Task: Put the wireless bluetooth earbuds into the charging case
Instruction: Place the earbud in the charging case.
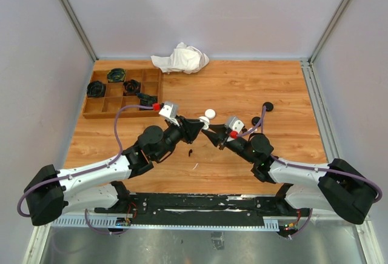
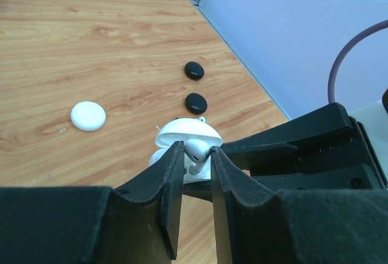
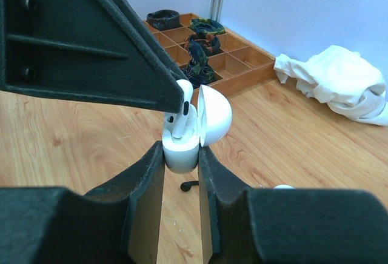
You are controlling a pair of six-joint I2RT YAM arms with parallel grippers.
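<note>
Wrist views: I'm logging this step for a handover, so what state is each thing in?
charging case, lid open, upright, clamped in right gripper
white earbud, stem down into the case, pinched by left gripper
white puck case, closed, lying on table
black puck cases, both closed, on table
black earbud, loose on table
</note>
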